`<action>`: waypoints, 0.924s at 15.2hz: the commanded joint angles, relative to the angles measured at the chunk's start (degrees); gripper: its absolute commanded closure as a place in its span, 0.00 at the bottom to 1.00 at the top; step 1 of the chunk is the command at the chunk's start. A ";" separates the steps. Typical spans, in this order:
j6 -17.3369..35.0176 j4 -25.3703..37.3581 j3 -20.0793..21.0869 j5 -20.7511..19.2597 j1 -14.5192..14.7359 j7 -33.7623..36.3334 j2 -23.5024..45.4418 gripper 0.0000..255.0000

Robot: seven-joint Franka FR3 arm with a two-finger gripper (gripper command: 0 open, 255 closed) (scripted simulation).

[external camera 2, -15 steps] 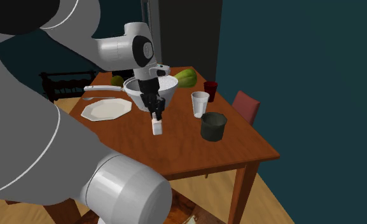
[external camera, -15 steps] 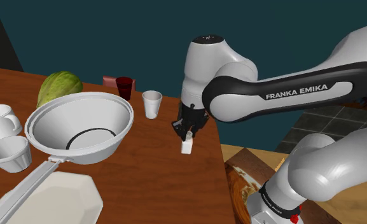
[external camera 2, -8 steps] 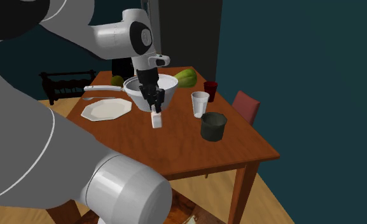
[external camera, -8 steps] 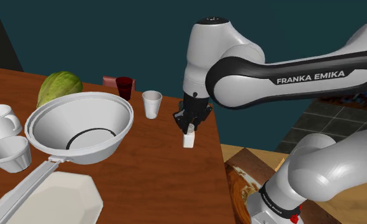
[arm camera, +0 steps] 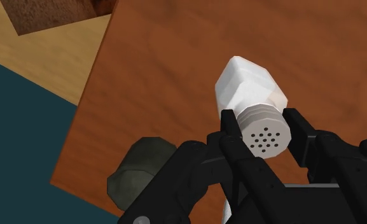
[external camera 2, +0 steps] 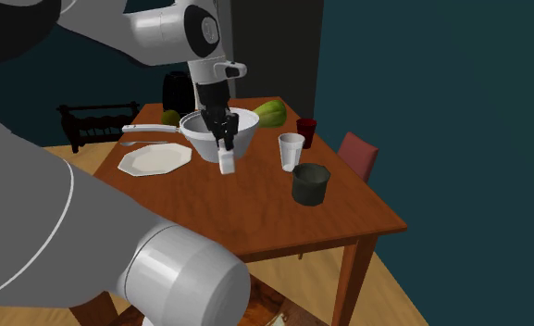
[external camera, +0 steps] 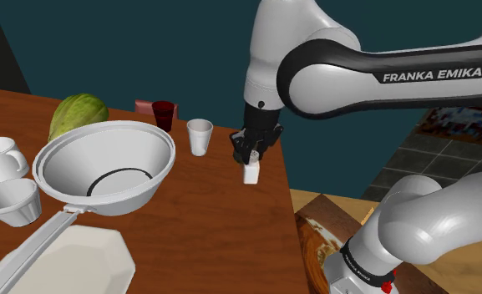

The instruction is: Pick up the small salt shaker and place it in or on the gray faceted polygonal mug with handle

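Note:
My black gripper (external camera: 251, 159) is shut on the cap end of a small white salt shaker (external camera: 251, 174), which hangs clear above the brown table. The second exterior view has the gripper (external camera 2: 224, 148) with the shaker (external camera 2: 226, 166) under it, in front of the big white bowl. From the wrist, the fingers (arm camera: 229, 125) clasp the shaker's ribbed, holed cap, and its white body (arm camera: 249, 86) points away from the gripper (arm camera: 263, 129). The dark grey faceted mug (external camera 2: 310, 183) stands upright on the table toward the second exterior view's right. The mug (arm camera: 141, 174) sits beside the hand near the table edge.
A large white bowl with a long handle (external camera: 105, 165), a watermelon (external camera: 78, 113), a dark red cup (external camera: 163, 114) and a white cup (external camera: 200, 136) stand nearby. A white mug (external camera: 1, 157), small bowl (external camera: 9, 200) and plate (external camera: 63, 263) sit toward the shoulder view's left. The table edge (external camera: 291, 217) is close.
The gripper has risen with the salt shaker, lifting it off the table. The arm has straightened upward. The jaws have stayed shut on the shaker.

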 commanded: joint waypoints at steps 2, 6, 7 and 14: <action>-2.45 2.15 -0.43 -0.20 -0.11 -0.23 -0.29 1.00; -5.52 5.09 -0.92 -0.49 -0.28 -0.48 -0.43 1.00; -5.91 5.45 -0.98 -0.52 -0.29 -0.51 -0.46 1.00; -4.88 11.16 -6.53 -5.30 -4.93 -7.93 6.30 1.00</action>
